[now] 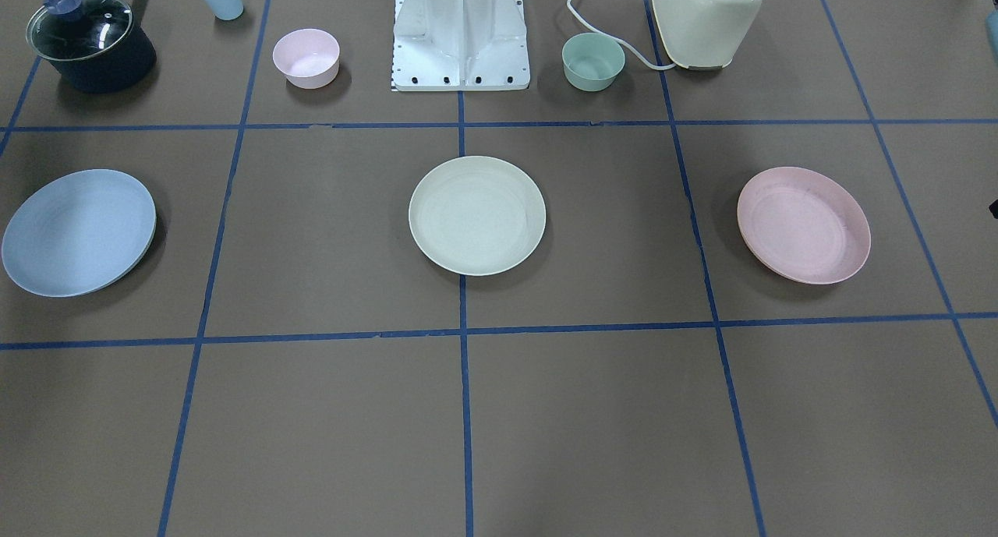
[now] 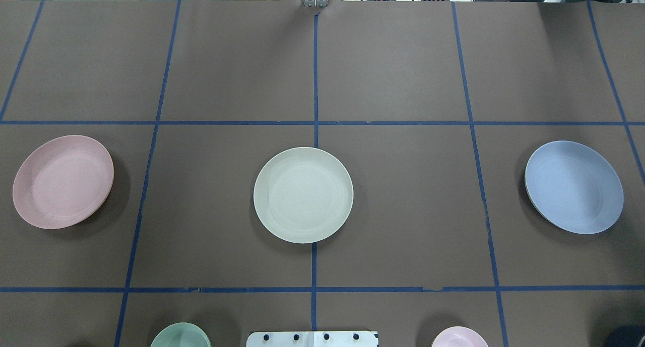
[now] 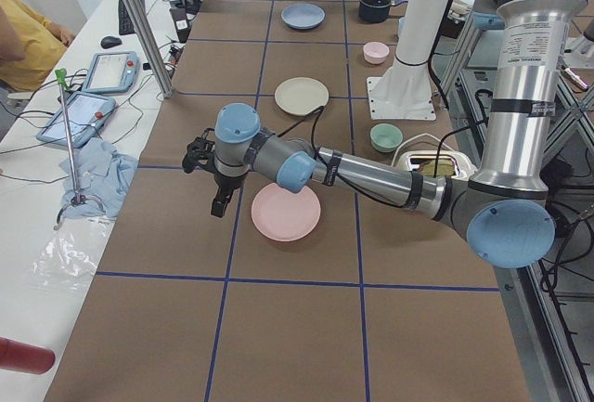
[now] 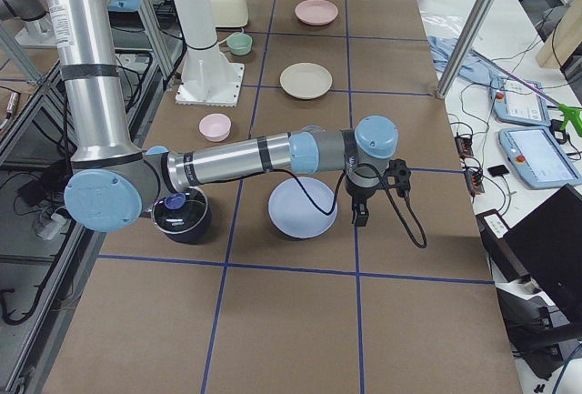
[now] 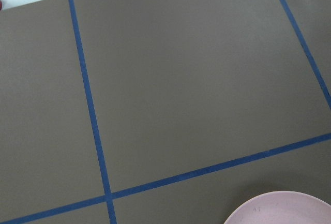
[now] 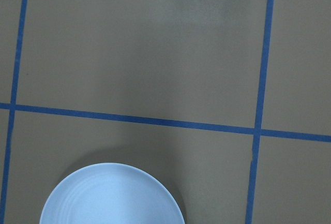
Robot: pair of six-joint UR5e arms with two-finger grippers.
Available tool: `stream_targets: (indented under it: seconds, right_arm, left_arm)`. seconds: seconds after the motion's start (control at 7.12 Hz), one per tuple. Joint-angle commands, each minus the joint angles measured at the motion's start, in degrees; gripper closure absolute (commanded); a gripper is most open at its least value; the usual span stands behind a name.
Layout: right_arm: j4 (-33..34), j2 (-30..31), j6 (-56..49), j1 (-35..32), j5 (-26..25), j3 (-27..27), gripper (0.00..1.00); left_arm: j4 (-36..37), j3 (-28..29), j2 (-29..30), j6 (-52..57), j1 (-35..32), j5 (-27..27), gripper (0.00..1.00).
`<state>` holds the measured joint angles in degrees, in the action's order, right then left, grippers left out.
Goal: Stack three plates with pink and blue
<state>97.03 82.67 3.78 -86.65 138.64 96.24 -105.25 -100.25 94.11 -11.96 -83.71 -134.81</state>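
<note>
Pink plate (image 3: 286, 212) lies just beside left gripper (image 3: 220, 205).

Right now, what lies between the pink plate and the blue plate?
The cream plate, roughly midway, touching neither the pink plate nor the blue plate; the rest is bare table. The overhead view shows this plainly.

Bright, even light from above; the cream plate (image 2: 303, 195) casts a soft shadow, and the pot lid (image 1: 79, 25) shows glare.
</note>
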Motion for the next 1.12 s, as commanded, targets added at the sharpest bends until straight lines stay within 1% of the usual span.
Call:
stream_targets:
  seconds: [0.0, 0.28, 0.7, 0.84, 0.98]
  right_arm:
    - [0.01, 0.65, -0.09, -0.63, -0.21, -0.43, 0.00]
    - [-0.35, 2.31, -0.09, -0.63, -0.12, -0.18, 0.00]
    - [-0.52, 2.58, 0.00, -0.54, -0.30, 0.18, 0.00]
    - [-2.44, 2.93, 0.00, -0.02, -0.30, 0.35, 0.00]
    - [-7.42, 4.85, 0.00, 0.42, -0.30, 0.35, 0.00]
  left_arm:
    - [-1.43, -3.52, -1.19, -0.08, -0.49, -0.11, 0.01]
    - [-0.74, -3.20, -1.91, -0.16, -0.05, -0.63, 0.01]
    - [-0.74, -3.03, -2.26, -0.17, 0.04, -0.72, 0.01]
    - [-0.83, -2.94, -2.26, -0.17, 0.04, -0.72, 0.01]
    - [0.04, -3.02, -2.09, -0.25, 0.04, -0.81, 0.01]
